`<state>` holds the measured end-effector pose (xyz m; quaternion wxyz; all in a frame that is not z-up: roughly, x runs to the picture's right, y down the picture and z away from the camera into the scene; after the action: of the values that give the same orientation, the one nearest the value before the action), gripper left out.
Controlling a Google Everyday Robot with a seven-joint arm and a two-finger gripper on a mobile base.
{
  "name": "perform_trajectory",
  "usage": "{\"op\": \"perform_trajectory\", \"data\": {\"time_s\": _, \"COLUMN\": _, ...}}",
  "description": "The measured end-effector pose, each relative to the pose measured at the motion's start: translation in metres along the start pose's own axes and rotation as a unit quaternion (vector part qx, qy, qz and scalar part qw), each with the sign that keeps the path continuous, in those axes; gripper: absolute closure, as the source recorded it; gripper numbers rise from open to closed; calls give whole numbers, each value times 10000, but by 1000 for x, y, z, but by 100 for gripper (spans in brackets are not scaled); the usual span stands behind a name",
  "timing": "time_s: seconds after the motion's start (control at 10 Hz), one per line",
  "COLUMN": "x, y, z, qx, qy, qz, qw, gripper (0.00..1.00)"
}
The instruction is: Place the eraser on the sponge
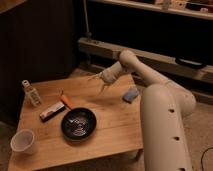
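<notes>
**Desk:** Where is the eraser?

**Operator:** I see the small oblong eraser with the pale top and dark side lying flat on the light wooden table. It is below and to the left of the two-finger gripper, well apart from it. Nothing touches it on top.

**Desk:** And the gripper?

**Operator:** I read its two pale fingers as spread apart, with nothing between them. It hangs over the far part of the tabletop on the white arm.

**Desk:** The sponge?

**Operator:** The flat light-blue squarish sponge sits to the right of the gripper and a little lower, near it but not touching.

**Desk:** What else?

**Operator:** A round black pan lies below the gripper. Its orange handle points up and left, just beside the eraser's right end. A small pale upright bottle stands far to the gripper's left. A white cup stands at the lower left corner.
</notes>
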<state>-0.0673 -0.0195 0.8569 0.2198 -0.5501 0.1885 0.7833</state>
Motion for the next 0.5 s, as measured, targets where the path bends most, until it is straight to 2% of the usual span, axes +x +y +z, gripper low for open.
{"op": "perform_trajectory", "data": {"time_s": 0.3, "x": 27, "y": -2, "z": 24, "qx": 417, "qy": 326, "qz": -134, "qw": 9985, "gripper": 35}}
{"op": "perform_trajectory", "data": {"time_s": 0.5, "x": 61, "y": -9, "z": 58, "qx": 735, "qy": 554, "qz": -287, "qw": 9953, "gripper": 35}}
